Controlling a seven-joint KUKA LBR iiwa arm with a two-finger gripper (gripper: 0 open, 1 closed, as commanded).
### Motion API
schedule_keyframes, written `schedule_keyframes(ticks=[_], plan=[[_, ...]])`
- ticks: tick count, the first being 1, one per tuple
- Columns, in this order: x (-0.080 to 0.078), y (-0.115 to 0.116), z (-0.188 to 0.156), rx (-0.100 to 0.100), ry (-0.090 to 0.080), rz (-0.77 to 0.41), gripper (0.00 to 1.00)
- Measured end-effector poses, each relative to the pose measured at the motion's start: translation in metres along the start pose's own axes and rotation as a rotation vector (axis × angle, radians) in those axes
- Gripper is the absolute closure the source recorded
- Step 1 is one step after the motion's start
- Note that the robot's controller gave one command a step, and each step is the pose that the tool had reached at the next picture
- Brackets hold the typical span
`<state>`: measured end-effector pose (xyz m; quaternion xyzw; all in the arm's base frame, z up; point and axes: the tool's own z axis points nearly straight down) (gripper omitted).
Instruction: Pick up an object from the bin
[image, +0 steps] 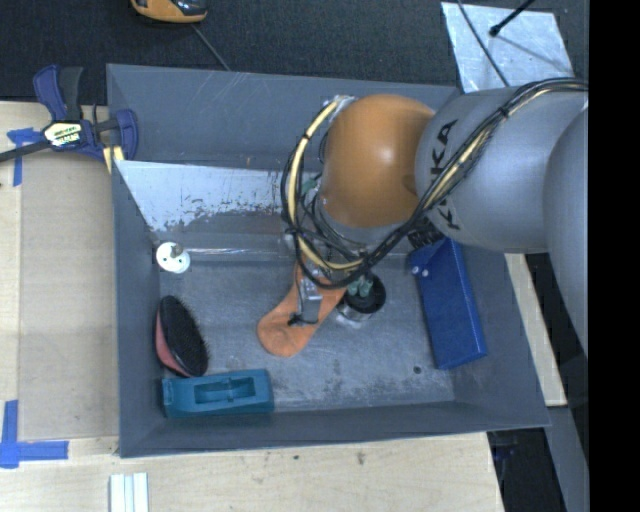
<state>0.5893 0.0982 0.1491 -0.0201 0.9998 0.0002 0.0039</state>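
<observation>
Your arm reaches in from the right and sets its claw (306, 310) low over the middle of the grey bin (130, 300), right on the upper end of the orange lump (280, 335), a soft, cloth-like thing lying on the floor. That lump has open floor on its left and near sides, which is probably why it makes a fair target for a straight drop from above.

The other things keep to the edges. The blue box (452, 305) leans along the right-hand wall. The teal block (218, 392) lies flat along the near wall, with the dark oval (180, 338), red at its rim, just beside it. The white cap (172, 258) sits apart near the back left.

You get a poor look at the grip itself. The orange cover (375, 160) on the wrist and the cables (300, 215) hang over the claw, so you cannot tell whether it stands wide or narrow, or whether the lump is truly caught in it. The black round thing (365, 296) just beside the claw is half buried under the wiring and hard to name. The top end of the blue box runs under the arm.
</observation>
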Motion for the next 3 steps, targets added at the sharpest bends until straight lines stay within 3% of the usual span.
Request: schedule_keyframes(ticks=[1,2,3], plan=[[0.03,-0.036,0.071,0.0,0.003,-0.018,1.0],[0.03,-0.036,0.071,0.0,0.003,-0.018,1.0],[0.027,-0.027,-0.13,0.0,0.007,-0.064,1.0]])
